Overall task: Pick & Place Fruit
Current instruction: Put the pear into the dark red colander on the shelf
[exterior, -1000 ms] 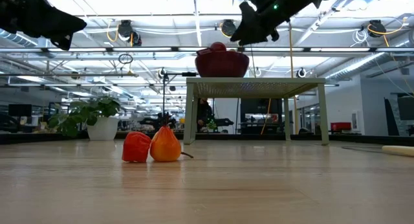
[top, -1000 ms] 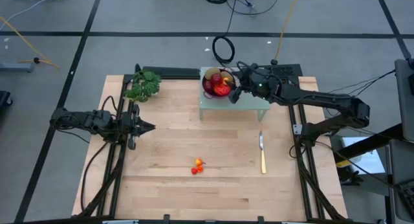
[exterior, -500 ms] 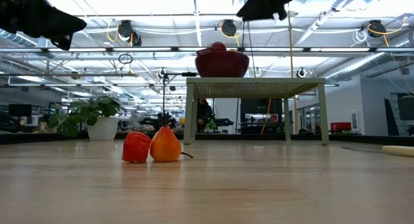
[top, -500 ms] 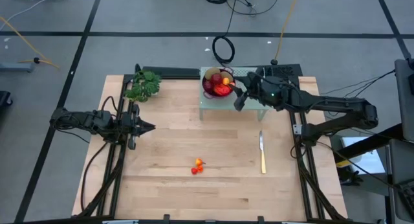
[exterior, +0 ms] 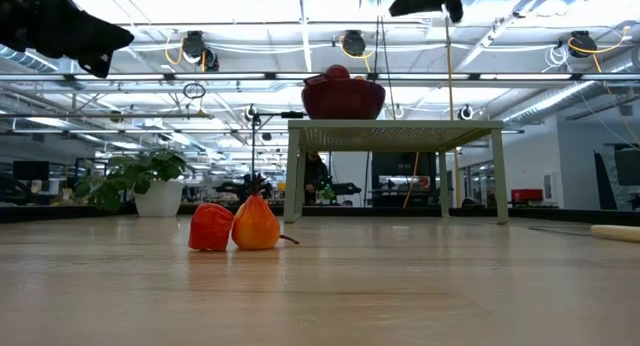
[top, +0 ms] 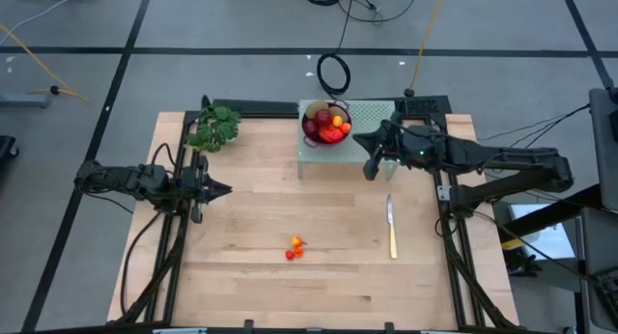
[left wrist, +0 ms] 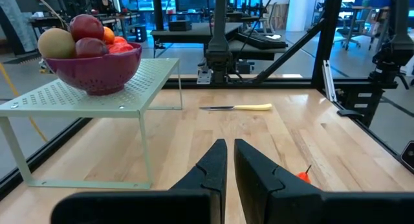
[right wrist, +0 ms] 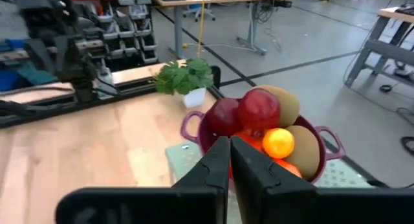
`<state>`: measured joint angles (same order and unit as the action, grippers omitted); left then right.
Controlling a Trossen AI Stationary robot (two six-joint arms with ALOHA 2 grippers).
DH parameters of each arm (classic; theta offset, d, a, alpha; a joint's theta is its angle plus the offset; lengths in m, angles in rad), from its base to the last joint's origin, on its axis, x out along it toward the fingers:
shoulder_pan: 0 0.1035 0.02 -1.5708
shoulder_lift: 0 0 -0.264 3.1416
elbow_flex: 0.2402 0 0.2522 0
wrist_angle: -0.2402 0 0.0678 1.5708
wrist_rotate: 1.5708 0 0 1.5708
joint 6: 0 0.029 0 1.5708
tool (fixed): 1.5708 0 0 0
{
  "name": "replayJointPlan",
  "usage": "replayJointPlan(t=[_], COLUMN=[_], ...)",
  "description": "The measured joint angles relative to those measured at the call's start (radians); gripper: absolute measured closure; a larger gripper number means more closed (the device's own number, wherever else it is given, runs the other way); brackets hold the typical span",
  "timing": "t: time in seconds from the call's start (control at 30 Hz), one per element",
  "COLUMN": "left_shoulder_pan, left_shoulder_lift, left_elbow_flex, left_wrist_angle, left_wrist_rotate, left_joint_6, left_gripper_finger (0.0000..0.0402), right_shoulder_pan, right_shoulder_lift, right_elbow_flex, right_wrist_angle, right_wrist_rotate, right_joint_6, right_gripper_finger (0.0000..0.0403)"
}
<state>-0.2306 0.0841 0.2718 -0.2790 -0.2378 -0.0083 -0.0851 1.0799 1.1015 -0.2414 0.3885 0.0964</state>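
Three small red and orange fruits (top: 294, 248) lie mid-table, near side; L gripper (top: 220, 189) at left edge, fingers closed, empty, nearer of the two, fruits to its right and nearer; bowl (top: 325, 123) of fruit on far stand; R gripper (top: 368, 170) beside it, closed, empty.

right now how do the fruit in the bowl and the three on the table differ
The bowl fruit is a heaped mix of dark red, olive-brown and orange pieces; the table trio is only red and orange. The heap sits raised on a white stand; the trio lies on bare wood, touching, far smaller from above. Neither gripper holds any.
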Motion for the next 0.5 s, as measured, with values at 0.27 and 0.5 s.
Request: replayJointPlan(t=[0.27,0.5], left_shoulder_pan=[0.000,0.000], left_shoulder_lift=[0.000,0.001], left_elbow_flex=[0.000,0.000], left_wrist_angle=[0.060,0.073], left_wrist_rotate=[0.002,0.002], left_joint_6=[0.004,0.004], left_gripper_finger=[0.0369,0.0369], right_shoulder_pan=[0.049,0.092], right_shoulder_lift=[-0.078,-0.147], right_elbow_flex=[0.000,0.000], right_wrist_angle=[-0.078,-0.171], right_wrist_rotate=[0.001,0.002], right_joint_6=[0.016,0.076], right_gripper_finger=[0.0401,0.0402])
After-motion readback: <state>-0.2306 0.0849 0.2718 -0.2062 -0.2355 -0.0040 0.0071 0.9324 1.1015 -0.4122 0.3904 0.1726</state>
